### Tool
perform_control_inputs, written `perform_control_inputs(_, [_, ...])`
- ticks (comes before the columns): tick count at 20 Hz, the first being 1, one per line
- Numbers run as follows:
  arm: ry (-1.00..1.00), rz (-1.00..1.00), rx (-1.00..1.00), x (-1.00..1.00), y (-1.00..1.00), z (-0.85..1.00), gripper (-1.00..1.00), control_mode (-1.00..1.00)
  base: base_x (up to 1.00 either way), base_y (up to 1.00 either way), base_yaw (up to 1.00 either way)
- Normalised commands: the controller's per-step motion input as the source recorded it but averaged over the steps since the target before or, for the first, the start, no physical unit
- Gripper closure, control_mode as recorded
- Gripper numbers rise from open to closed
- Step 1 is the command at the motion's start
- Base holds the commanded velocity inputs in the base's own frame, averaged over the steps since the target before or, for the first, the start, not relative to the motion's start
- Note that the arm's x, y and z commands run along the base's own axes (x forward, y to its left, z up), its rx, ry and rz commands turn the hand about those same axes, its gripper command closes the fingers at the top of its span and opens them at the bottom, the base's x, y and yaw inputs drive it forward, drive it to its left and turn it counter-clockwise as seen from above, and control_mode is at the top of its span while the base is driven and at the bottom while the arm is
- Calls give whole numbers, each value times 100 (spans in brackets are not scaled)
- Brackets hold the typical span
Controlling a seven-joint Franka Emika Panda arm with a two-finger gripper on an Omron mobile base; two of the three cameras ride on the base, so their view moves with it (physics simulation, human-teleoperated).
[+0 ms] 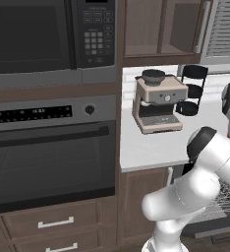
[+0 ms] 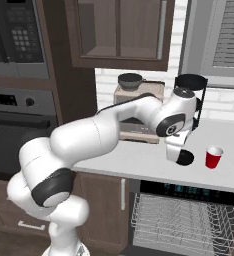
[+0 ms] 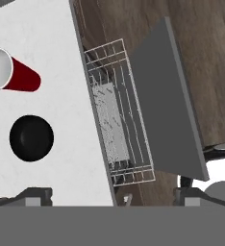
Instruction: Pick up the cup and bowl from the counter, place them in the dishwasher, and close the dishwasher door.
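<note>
With the gripper (image 3: 112, 194) spread wide and empty above the counter (image 3: 66, 144), the red cup (image 3: 16, 74) stands at about ten o'clock in the hand view, just above the black bowl (image 3: 31, 138); probably light, thin and slick, best pinched across its tapered wall.

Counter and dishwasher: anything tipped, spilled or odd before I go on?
Nothing stands out. The small red cup with a pale rim stands upright on the light grey-white counter, apart from the round black bowl. The dishwasher's grey wire rack is pulled out over the lowered dark grey door.
</note>
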Motion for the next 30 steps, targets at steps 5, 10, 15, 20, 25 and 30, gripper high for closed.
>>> perform_control_inputs(5, [0, 0, 0, 8, -24, -10, -100, -100, 0, 0, 0])
perform_control_inputs(10, [0, 0, 0, 17, -2, -9, -100, -100, 0, 0, 0])
perform_control_inputs(15, [0, 0, 0, 17, 0, -17, -100, -100, 0, 0, 0])
perform_control_inputs(20, [0, 0, 0, 8, 0, -28, -100, -100, 0, 0, 0])
perform_control_inputs(25, [0, 0, 0, 10, 0, -14, -100, -100, 0, 0, 0])
perform_control_inputs(30, [0, 0, 0, 11, -6, -7, -100, -100, 0, 0, 0])
